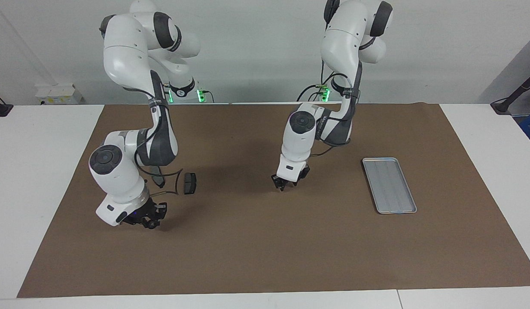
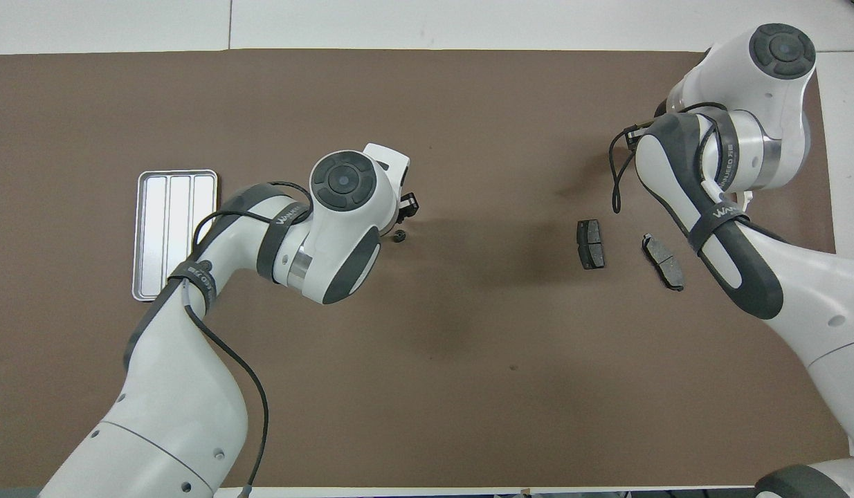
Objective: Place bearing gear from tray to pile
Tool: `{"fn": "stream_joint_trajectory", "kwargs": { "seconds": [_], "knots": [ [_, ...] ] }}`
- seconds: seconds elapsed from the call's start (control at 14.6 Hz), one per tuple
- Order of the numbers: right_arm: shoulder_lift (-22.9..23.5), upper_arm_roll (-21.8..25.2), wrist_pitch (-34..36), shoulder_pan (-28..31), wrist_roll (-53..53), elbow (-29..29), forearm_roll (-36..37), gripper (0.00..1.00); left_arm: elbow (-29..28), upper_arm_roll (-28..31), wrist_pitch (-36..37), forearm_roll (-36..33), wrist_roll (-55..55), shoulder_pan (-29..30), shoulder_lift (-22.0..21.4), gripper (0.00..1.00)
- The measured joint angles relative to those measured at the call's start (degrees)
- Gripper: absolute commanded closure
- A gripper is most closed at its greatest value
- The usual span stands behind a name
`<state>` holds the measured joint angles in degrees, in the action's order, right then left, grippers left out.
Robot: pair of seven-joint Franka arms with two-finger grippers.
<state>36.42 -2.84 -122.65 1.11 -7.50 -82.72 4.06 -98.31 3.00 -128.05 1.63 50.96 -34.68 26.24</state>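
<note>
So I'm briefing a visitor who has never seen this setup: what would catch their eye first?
Probably the two white arms bent low over the brown mat: the left gripper hangs just above its middle, with a small dark part on the mat under it. The silver tray lies bare toward the left arm's end. Two dark brake pads sit toward the right arm's end, near the right gripper.

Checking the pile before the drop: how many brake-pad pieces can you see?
2. One brake pad lies on the mat toward the right arm's end; the other brake pad lies beside it, next to the right arm. That arm may hide more.
</note>
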Motion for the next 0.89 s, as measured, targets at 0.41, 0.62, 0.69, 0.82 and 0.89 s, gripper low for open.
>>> {"fn": "stream_joint_trajectory", "kwargs": {
  "seconds": [0.41, 0.62, 0.69, 0.82, 0.89],
  "knots": [
    [0.62, 0.01, -7.47, 0.35, 0.0, -4.97, 0.0, 1.0, 0.19, 2.17, 19.35, -0.5, -17.51, 15.69, -18.71, 0.0],
    [0.39, -0.02, -7.87, 0.4, 0.0, -5.38, 0.0, 1.0, -0.05, 2.29, 25.52, -0.49, -27.13, 22.5, -24.96, 0.0],
    [0.39, -0.02, -7.89, 0.4, 0.0, -5.39, 0.0, 0.37, -0.13, 2.27, 26.92, -0.49, -28.06, 23.6, -26.26, 0.0],
    [0.39, -0.04, -7.88, 0.41, 0.0, -5.45, 0.0, 0.0, -0.5, 2.25, 27.95, -0.5, -28.81, 24.75, -27.72, 0.0],
    [0.37, -0.11, -7.88, 0.39, 0.0, -5.5, 0.0, 0.0, -0.77, 2.17, 27.93, -0.49, -29.06, 25.08, -27.93, 0.0]
  ]
}}
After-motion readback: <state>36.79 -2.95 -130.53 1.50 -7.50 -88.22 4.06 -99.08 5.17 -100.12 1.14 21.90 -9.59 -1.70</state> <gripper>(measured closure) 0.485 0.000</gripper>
